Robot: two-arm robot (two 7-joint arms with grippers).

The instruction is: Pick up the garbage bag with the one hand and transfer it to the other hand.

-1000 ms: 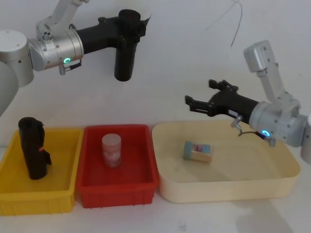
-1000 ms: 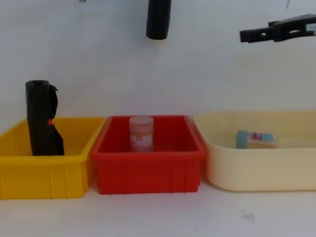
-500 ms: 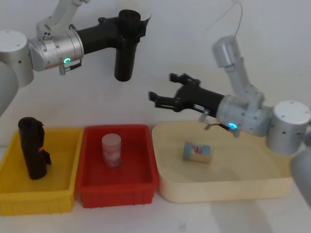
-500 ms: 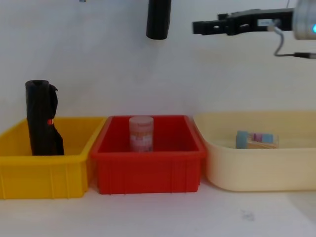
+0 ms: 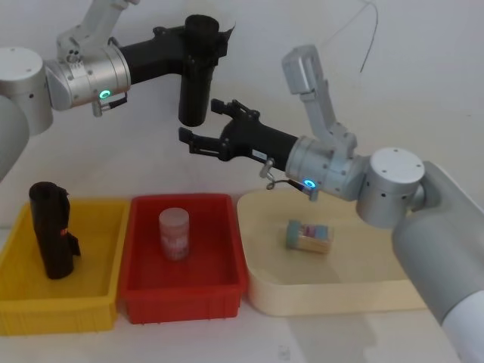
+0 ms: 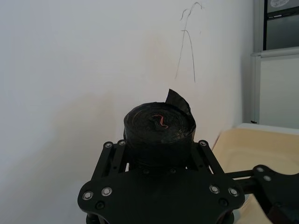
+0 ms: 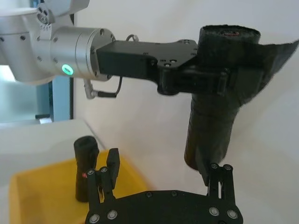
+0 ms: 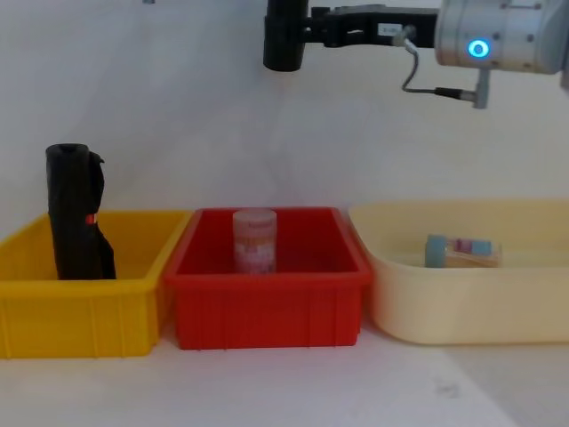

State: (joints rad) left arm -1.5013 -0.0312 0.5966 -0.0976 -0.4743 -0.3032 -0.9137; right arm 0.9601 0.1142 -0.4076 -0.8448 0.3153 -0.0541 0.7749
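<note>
- Head view: the left pincer (image 5: 198,47), on the arm with the green ring, is shut tight on the top of the garbage bag (image 5: 194,83). The bag hangs straight down, high above the counter (image 5: 325,340). The right pincer (image 5: 204,125), on the arm with the blue ring, is wide open. Its fingers reach toward the bottom end of the bag, and I cannot tell if they touch it. Below, a second black roll (image 5: 51,231) stands in the yellow bin (image 5: 106,302), a jar (image 5: 173,234) stands in the red bin (image 5: 227,280), and a small box (image 5: 308,235) lies in the cream tub (image 5: 340,291).
- Left wrist view: the left pincer (image 6: 158,150) is closed around the garbage bag (image 6: 159,128). The end of the roll faces us, with a loose flap at its edge.
- Right wrist view: the left pincer (image 7: 215,80) grips the garbage bag (image 7: 215,116) near its top. The right pincer (image 7: 161,175) sits open just below the bag, with the bag over its right finger.
- Chest view: the bottom of the garbage bag (image 8: 285,40) hangs at the top edge, high over the red bin (image 8: 267,307). The right pincer (image 8: 311,22) comes in from the right, level with the bag and right beside it. From this side I cannot tell how wide it is open. The second black roll (image 8: 76,213) stands in the yellow bin (image 8: 80,316).
</note>
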